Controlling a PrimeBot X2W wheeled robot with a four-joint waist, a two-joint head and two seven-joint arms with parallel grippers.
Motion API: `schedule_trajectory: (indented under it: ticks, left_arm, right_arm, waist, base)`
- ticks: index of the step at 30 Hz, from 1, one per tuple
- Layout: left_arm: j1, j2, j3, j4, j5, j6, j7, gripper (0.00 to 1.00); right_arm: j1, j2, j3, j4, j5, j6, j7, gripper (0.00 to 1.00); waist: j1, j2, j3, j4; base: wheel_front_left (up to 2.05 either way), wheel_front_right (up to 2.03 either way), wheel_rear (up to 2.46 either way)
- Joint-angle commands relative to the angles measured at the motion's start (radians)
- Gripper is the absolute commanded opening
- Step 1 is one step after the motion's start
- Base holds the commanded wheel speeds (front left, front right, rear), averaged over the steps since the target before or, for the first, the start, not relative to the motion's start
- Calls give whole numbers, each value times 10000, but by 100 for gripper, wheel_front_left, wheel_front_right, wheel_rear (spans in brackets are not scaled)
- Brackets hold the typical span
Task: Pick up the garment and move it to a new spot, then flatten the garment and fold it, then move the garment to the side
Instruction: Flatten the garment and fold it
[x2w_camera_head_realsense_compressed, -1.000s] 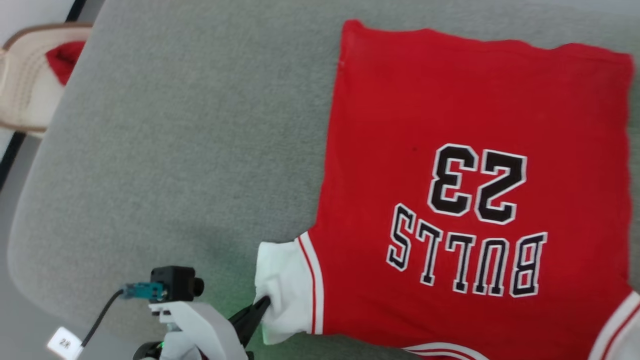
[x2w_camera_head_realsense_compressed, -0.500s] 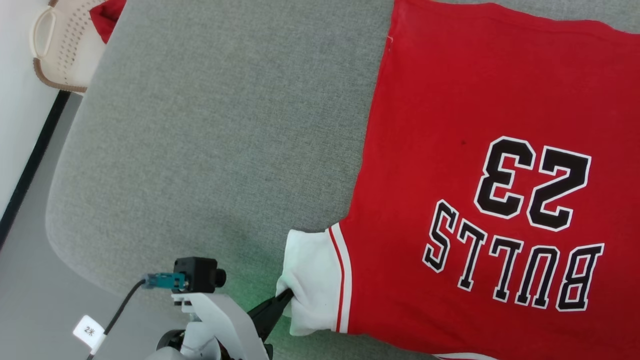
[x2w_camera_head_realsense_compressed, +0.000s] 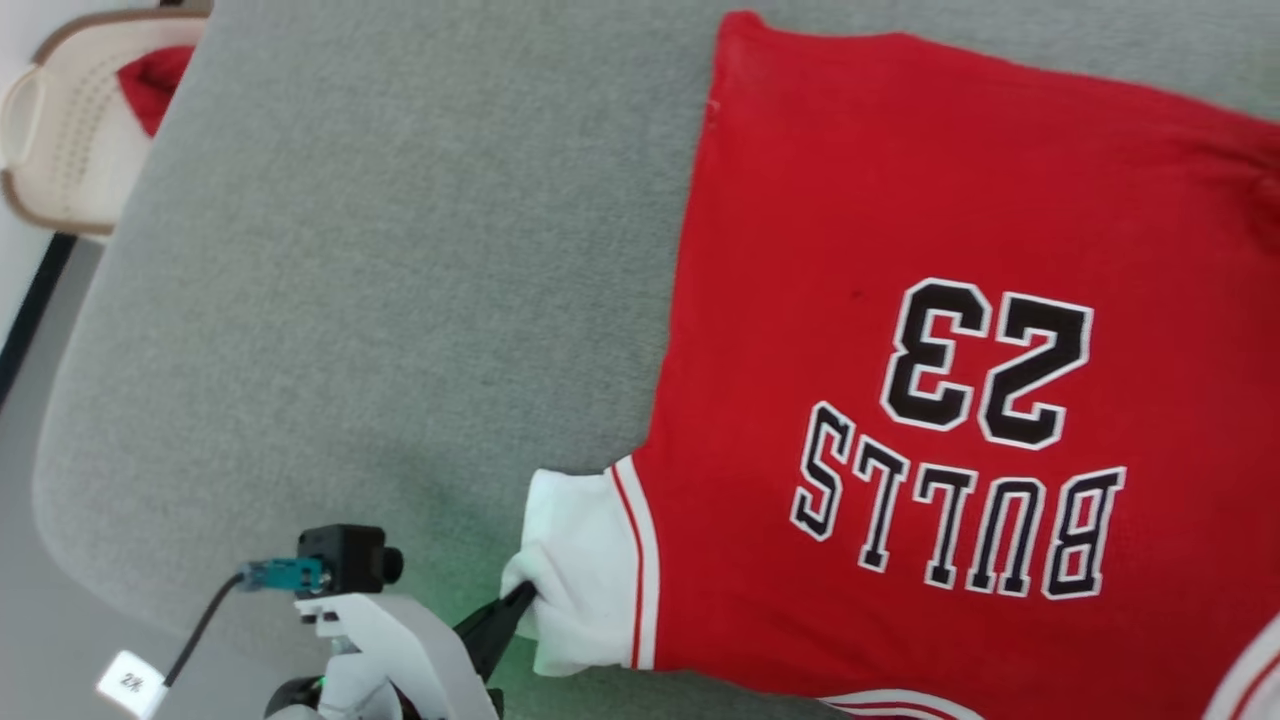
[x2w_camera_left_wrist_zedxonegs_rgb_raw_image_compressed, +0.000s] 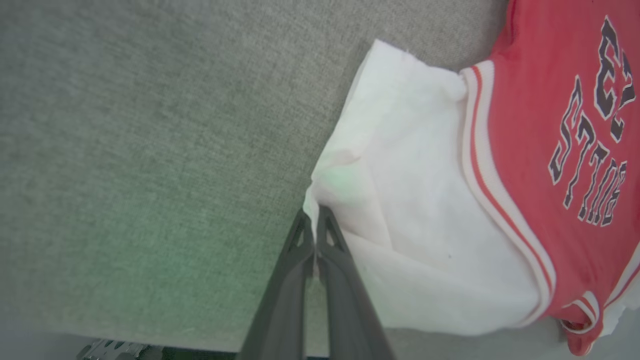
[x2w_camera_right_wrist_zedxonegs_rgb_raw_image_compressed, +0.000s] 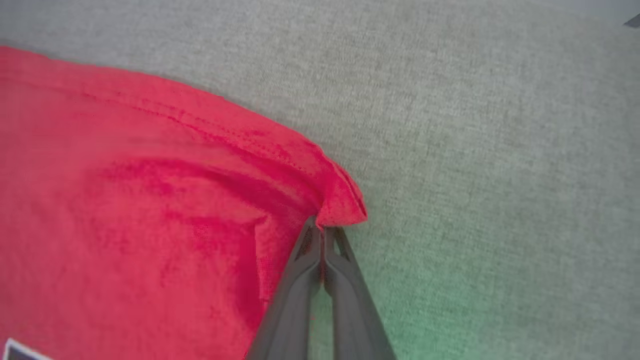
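The garment (x2w_camera_head_realsense_compressed: 900, 330), a red jersey with white sleeves and black "BULLS 23" lettering, lies spread on the grey padded table (x2w_camera_head_realsense_compressed: 400, 300), print side up. My left gripper (x2w_camera_head_realsense_compressed: 520, 600) is shut on the edge of the white sleeve (x2w_camera_left_wrist_zedxonegs_rgb_raw_image_compressed: 400, 200) at the garment's near left; in the left wrist view its fingertips (x2w_camera_left_wrist_zedxonegs_rgb_raw_image_compressed: 315, 220) pinch the cloth. In the right wrist view my right gripper (x2w_camera_right_wrist_zedxonegs_rgb_raw_image_compressed: 322, 230) is shut on the red hem corner (x2w_camera_right_wrist_zedxonegs_rgb_raw_image_compressed: 340, 205), which puckers up between its fingers.
A beige perforated basket (x2w_camera_head_realsense_compressed: 60, 150) holding a small red cloth (x2w_camera_head_realsense_compressed: 150, 85) sits beyond the table's far left corner. Bare grey table surface stretches left of the garment. The table's rounded edge (x2w_camera_head_realsense_compressed: 60, 500) runs along the left, with floor beyond.
The head camera has shifted, so the whole picture moves. My left gripper keeps its hold on the sleeve. The garment's far right edge now looks puckered.
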Motion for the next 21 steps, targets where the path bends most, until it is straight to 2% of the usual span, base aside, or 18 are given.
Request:
schedule_trajectory:
  ticks: [1, 6, 7, 12, 21]
  left_arm:
    - [154, 110, 107, -82, -94, 108, -74, 0]
    - [408, 404, 288, -354, -151, 360, -156, 0]
    - [408, 404, 288, -354, -151, 360, -156, 0]
    - [699, 717, 472, -646, -225, 602, -222, 0]
    - [1163, 1154, 758, -1064, -417, 893, -330, 0]
  right_arm:
    - [545, -126, 227, -325, 420, 4, 153, 0]
    - [1578, -511, 574, -1901, 1530, 2, 210, 0]
    - [1578, -511, 574, -1901, 1530, 2, 210, 0]
    - [3019, -800, 595, -3531, 2287, 2, 329, 0]
    - [6071, -799, -177, -6205, 3013, 2, 537, 0]
  waist:
    - [0, -1, -428, -503]
    - [0, -1, -803, -1050]
    - [0, -1, -803, -1050]
    - [0, -1, -1133, -1608]
    - [0, -1, -1592, -2364]
  base:
    - [0, 0, 0]
    - [0, 0, 0]
    - [0, 0, 0]
    - [0, 0, 0]
    - [0, 0, 0]
